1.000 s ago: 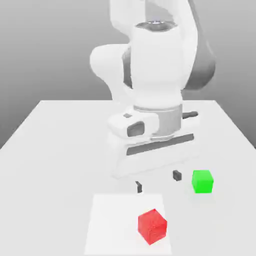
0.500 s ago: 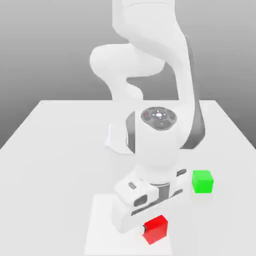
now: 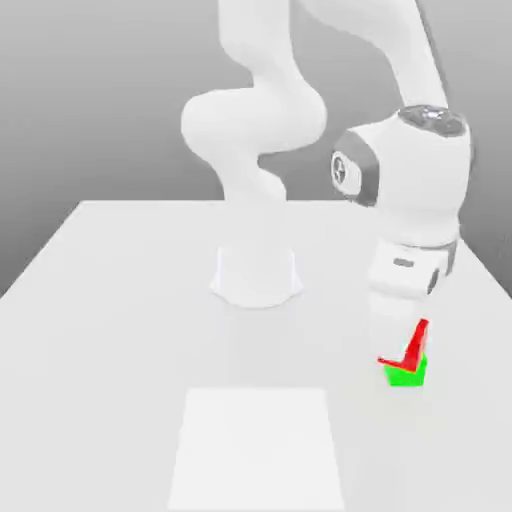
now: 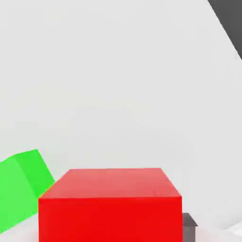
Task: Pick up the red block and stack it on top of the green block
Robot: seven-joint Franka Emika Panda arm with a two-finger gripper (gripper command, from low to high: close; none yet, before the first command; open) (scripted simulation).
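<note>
Carried over from the mat, one red block — clamped between the fingers — meets one green block.

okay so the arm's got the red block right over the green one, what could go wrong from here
The red block sits level in the gripper over the green block, but turned relative to it; released like this, it may land askew. In the hand view the green block lies off to one side, so the stack could end up off-centre.
</note>
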